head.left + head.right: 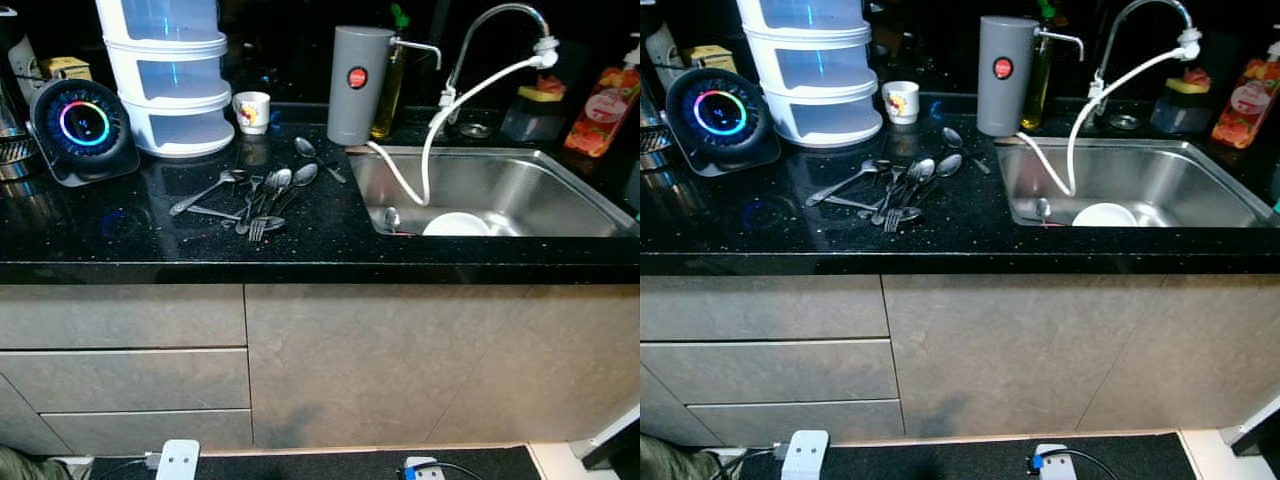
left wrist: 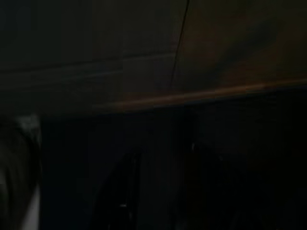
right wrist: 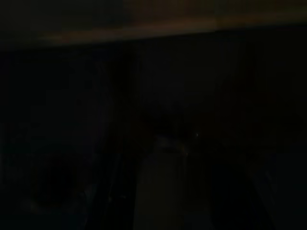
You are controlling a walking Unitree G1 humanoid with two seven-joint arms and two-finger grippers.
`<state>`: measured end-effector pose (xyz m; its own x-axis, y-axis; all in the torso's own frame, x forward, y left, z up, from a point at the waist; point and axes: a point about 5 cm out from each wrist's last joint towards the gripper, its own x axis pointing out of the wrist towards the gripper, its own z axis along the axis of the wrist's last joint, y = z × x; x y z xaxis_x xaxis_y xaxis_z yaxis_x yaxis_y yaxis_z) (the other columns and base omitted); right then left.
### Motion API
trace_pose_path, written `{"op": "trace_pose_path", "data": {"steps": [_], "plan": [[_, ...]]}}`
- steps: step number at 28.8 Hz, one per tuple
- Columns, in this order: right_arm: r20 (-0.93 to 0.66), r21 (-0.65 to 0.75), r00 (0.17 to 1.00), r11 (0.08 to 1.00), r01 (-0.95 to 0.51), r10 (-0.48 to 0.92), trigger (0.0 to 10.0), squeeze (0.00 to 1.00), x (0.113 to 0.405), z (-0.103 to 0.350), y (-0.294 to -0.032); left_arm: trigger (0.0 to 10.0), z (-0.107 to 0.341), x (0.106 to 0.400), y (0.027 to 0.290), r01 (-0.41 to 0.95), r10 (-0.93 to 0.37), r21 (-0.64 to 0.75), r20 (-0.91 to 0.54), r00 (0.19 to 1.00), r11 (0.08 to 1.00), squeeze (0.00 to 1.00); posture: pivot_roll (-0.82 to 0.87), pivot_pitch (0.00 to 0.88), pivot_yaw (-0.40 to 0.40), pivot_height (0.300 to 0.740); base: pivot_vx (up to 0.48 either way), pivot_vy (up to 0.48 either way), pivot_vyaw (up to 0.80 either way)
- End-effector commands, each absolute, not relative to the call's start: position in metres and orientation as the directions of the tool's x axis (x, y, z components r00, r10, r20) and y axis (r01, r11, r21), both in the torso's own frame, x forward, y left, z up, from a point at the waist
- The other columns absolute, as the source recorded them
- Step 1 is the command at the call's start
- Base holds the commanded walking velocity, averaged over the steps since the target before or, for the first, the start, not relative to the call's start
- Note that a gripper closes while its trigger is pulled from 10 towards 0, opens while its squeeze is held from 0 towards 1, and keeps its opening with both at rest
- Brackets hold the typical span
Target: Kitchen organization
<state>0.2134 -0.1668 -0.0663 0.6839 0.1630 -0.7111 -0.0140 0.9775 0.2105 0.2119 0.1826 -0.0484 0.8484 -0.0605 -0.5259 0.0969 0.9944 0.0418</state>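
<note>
A black speckled stone worktop (image 1: 120,235) carries silver metal cutlery (image 1: 262,195) and a grey cylinder with a red round badge (image 1: 357,84). The round black speaker (image 1: 84,126) glows with a rainbow ring, beside a white stacked plastic container (image 1: 175,75). A white round bowl (image 1: 462,224) lies in the shiny steel sink (image 1: 560,200), above grey-beige mottled cabinet fronts (image 1: 400,360).

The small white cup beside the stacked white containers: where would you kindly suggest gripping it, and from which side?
Judging by its pose, grip the small white cup across its rim from above. It stands upright, mouth open upward, with the stacked white containers close on its left, so a side approach looks cramped.
</note>
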Motion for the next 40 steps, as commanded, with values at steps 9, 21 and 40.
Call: {"op": "trace_pose_path", "data": {"steps": [9, 21, 40], "plan": [[-0.074, 0.564, 0.653, 0.572, -0.596, 0.754, 10.0, 0.0, 0.279, 0.057, -0.145, 10.0, 0.073, 0.257, 0.193, 0.26, -0.261, 0.036, -0.002, 0.965, 0.965, 0.0, 0.04, 0.043, -0.019, 0.74, 0.0, 0.0, 0.0], [0.273, 0.282, 0.932, 0.906, -0.314, 0.238, 10.0, 0.0, 0.363, 0.193, -0.175, 10.0, 0.182, 0.312, 0.219, 0.014, -0.028, 0.061, 0.22, 0.975, 0.998, 0.0, 0.06, 0.026, -0.024, 0.74, 0.0, 0.0, 0.0], [0.348, 0.066, 0.936, 0.994, -0.089, 0.061, 10.0, 0.0, 0.37, 0.23, -0.163, 10.0, 0.229, 0.328, 0.197, 0.078, -0.087, 0.039, 0.304, 0.949, 0.996, 0.0, 0.06, 0.028, -0.025, 0.74, 0.0, 0.0, 0.0]]}}
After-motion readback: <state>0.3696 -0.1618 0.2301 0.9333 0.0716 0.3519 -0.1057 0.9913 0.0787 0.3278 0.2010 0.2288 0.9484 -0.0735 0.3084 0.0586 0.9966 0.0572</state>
